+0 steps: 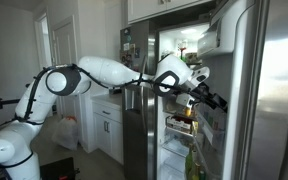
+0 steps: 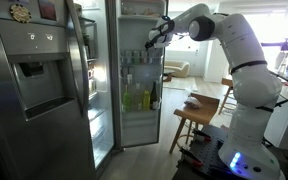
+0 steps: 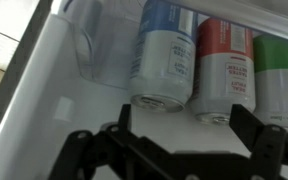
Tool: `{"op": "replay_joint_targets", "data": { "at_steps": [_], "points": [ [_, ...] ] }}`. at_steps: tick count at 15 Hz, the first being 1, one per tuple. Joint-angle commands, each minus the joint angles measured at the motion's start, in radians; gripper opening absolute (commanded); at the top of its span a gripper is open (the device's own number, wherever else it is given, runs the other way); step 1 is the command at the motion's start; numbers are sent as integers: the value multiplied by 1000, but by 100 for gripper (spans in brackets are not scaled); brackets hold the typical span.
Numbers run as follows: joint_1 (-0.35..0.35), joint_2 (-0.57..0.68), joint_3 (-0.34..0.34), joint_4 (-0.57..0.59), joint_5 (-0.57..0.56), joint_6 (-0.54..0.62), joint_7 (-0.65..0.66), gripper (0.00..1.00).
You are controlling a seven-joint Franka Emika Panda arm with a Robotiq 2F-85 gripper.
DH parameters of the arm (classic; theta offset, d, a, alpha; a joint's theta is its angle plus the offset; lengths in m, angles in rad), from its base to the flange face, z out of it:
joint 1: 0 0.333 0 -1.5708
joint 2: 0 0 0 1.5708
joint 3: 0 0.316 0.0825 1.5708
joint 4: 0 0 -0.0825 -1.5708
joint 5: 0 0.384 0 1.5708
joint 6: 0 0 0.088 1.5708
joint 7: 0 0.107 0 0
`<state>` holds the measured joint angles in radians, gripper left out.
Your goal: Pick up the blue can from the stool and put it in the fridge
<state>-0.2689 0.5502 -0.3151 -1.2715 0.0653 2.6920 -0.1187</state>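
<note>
Upright in a clear plastic bin on the fridge [image 3: 44, 70] door: the blue can [image 3: 164, 55], white on top with blue below. Close against it on 1 side, a red can [image 3: 224, 65], and past that a green can [image 3: 286, 70], all 3 in a row. On the blue can's other side, just beside it, a curved clear plastic wall [image 3: 89, 50].

Under the row in the wrist view, the gripper [image 3: 184, 128]: spread wide, 2 dark fingers [image 3: 124, 125] well apart, nothing held between them. Near the blue can's top but not clamped on it; cannot tell whether a fingertip touches.

Too small to pick out the blue can in either exterior view. In both exterior views, the white arm [image 1: 104, 70] reaching level to the inside of the open right door, with the gripper [image 1: 209, 98] up by the door bins and the other steel door shut. Outside the fridge, near the robot's base, a wooden stool [image 2: 196, 108].
</note>
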Motion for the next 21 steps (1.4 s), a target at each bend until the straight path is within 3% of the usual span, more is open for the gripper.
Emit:
{"op": "replay_joint_targets", "data": {
  "at_steps": [1, 7, 11, 20, 21],
  "points": [
    [126, -59, -97, -82, -117, 4, 130, 100],
    [341, -105, -239, -174, -321, -21, 324, 100],
    [439, -178, -264, -249, -381, -72, 358, 100],
    [570, -389, -245, -251, -377, -351, 345, 100],
    [466, -420, -112, -233, -418, -392, 368, 100]
  ]
}}
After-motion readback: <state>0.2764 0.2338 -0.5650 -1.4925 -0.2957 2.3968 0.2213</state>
